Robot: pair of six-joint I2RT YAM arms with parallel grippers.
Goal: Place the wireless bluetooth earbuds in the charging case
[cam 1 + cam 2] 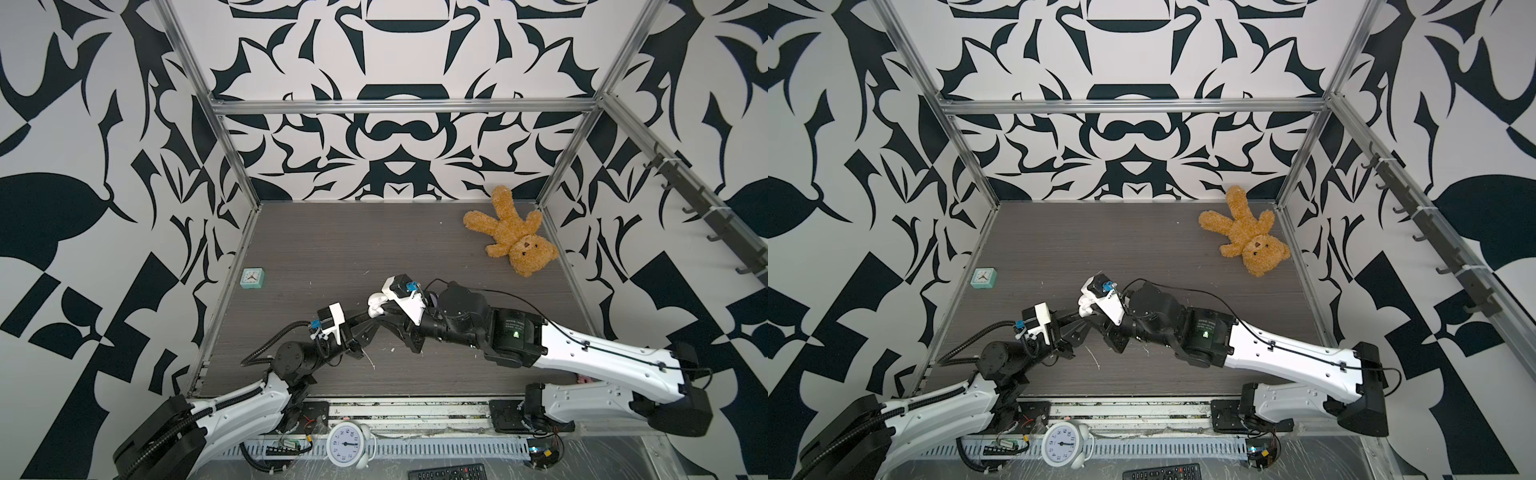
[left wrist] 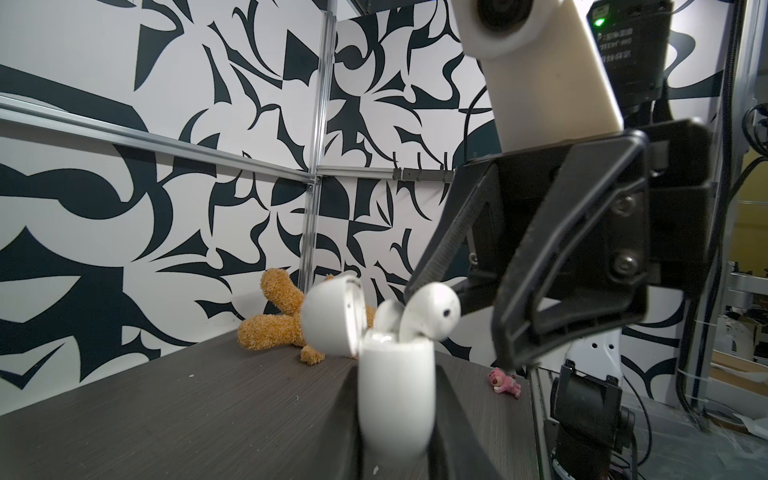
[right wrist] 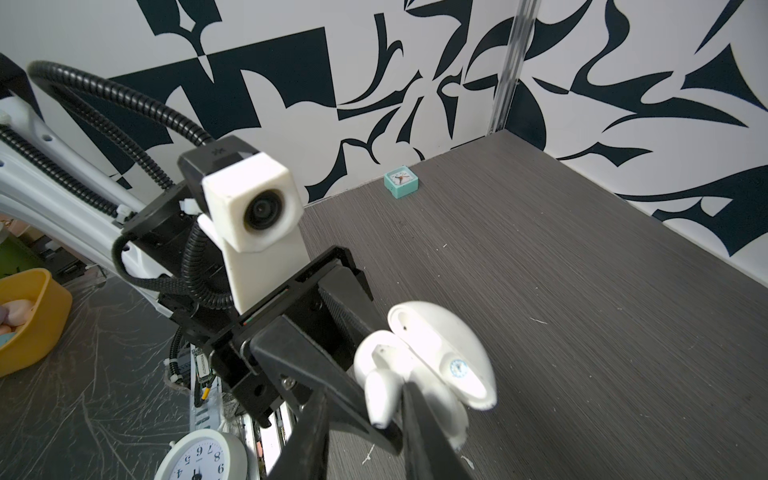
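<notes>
- Charging case (image 2: 395, 399), lid open, clenched in my left fingers (image 2: 457, 424), above the surface's (image 1: 332, 249) middle.
- One white earbud (image 2: 388, 313) looked seated; second earbud (image 2: 432, 309) stood half-in, head proud.
- Right fingers (image 2: 536, 270) flanked it; grasping or loose, I could not tell.
- Other earbuds: none made out; sockets hidden.

1. Walls (image 1: 83, 124) wore a bold black-and-white abstract pattern on three sides.
2. Aluminium rails (image 1: 407, 106) framed the enclosure.
3. The table (image 1: 353, 232) was dark grey wood-grain.
4. A row of dark hooks (image 1: 702, 208) lined one side wall.
</notes>
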